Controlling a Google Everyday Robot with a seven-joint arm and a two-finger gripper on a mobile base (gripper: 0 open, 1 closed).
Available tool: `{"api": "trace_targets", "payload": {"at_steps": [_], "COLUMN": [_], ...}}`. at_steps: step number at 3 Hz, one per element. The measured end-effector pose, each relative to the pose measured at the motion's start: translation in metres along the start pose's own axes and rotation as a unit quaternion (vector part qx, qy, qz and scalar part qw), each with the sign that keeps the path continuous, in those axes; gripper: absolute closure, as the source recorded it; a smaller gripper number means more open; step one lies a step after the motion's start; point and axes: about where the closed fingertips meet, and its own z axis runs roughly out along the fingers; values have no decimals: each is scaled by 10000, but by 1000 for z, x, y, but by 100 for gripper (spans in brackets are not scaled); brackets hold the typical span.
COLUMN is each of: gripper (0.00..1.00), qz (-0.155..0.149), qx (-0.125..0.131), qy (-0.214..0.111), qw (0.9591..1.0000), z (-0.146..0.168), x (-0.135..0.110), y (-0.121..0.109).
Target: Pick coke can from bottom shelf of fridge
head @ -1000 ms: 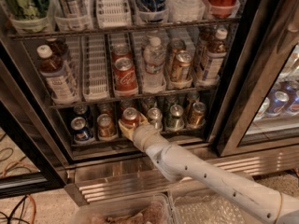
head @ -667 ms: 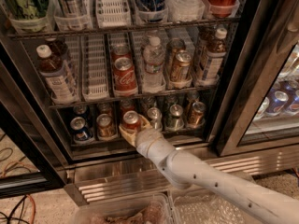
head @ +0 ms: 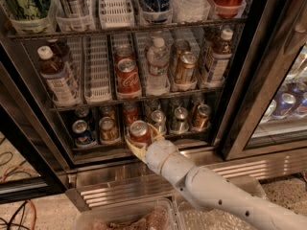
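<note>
Coke can point(head: 139, 130) at front of bottom shelf point(head: 93, 145), right of gold can point(head: 108, 127). Claw point(head: 141, 135) grips Coke can, one finger each side; arm point(head: 216, 195) extends from lower right.

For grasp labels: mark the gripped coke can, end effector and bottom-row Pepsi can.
gripped coke can point(head: 139, 127): camera view, silver top.
end effector point(head: 141, 138): camera view, between fingertips, around it.
bottom-row Pepsi can point(head: 84, 139): camera view, blue side.

Dim warm light within fridge point(head: 242, 99), glare streaks on ribbed steel base point(head: 120, 188), gripper point(head: 140, 134) closed round coke can point(head: 139, 128) at shadowed bottom shelf point(head: 188, 134) front, light tan floor left
</note>
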Motion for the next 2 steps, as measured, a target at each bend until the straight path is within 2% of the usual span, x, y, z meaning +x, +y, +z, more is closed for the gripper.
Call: {"api": "trace_targets", "payload": {"at_steps": [1, 2], "gripper": [100, 100], "qz": [309, 591], "qx": [-527, -1302], "qy": [37, 150], "qw": [9981, 9896], "z": [-4, 1], "x": [4, 10], "y": [27, 59]}}
